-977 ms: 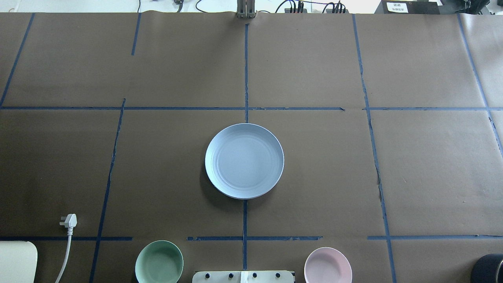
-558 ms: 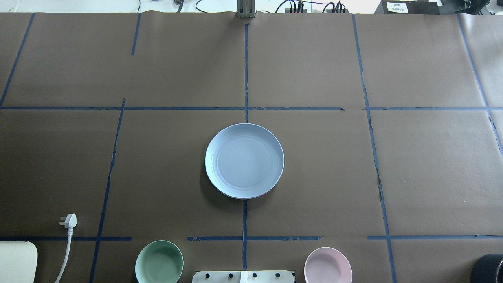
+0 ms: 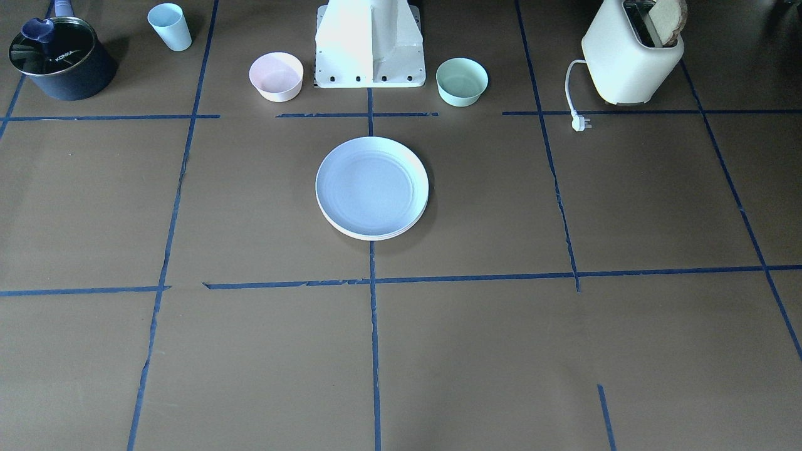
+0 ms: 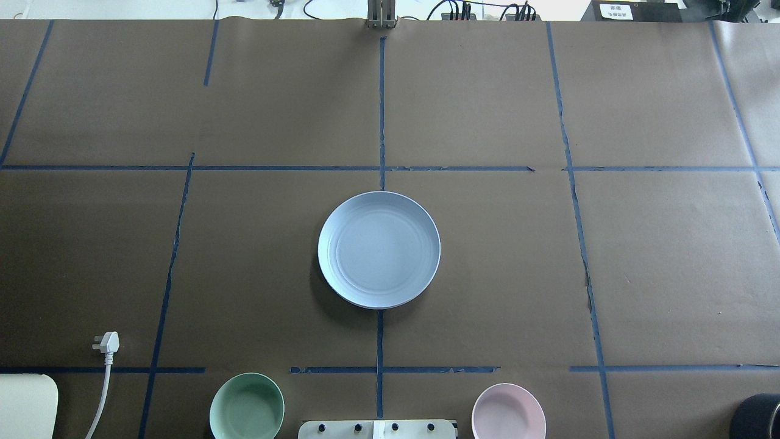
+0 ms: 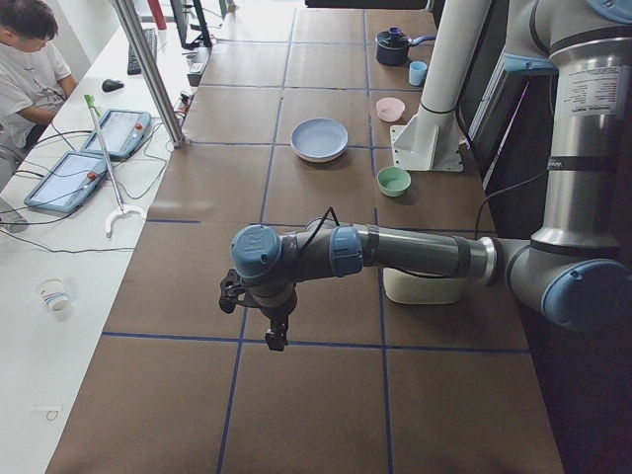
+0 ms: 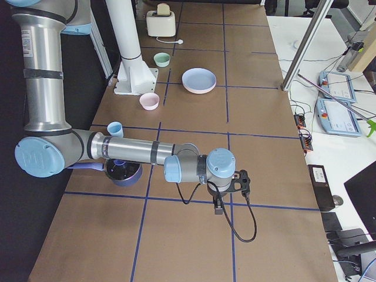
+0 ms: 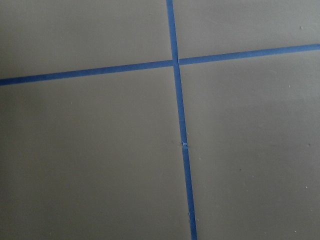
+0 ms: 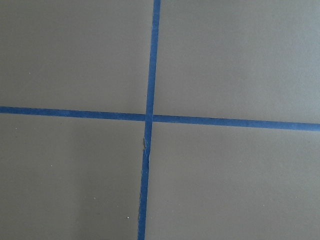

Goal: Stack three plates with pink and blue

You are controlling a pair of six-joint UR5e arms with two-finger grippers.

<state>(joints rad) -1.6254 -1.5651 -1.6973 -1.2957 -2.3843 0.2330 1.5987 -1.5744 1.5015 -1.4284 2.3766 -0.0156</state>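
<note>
A light blue plate (image 4: 378, 250) lies on top of a stack at the table's middle; it also shows in the front view (image 3: 372, 186) and both side views (image 5: 319, 138) (image 6: 199, 80). A cream-white rim (image 3: 369, 237) peeks out beneath it. The pink plate is hidden; I cannot tell whether it lies in the stack. My left gripper (image 5: 276, 341) hangs over bare table far from the stack, seen only in the left side view. My right gripper (image 6: 218, 207) hangs likewise at the other end. I cannot tell whether either is open or shut. Both wrist views show only brown paper and blue tape.
A small green bowl (image 4: 247, 406) and a small pink bowl (image 4: 508, 411) flank the robot's base (image 3: 369, 44). A toaster (image 3: 631, 56) with its plug (image 4: 107, 342), a dark pot (image 3: 59, 57) and a blue cup (image 3: 170, 26) stand near the robot's side. A person (image 5: 30, 59) sits beyond the table.
</note>
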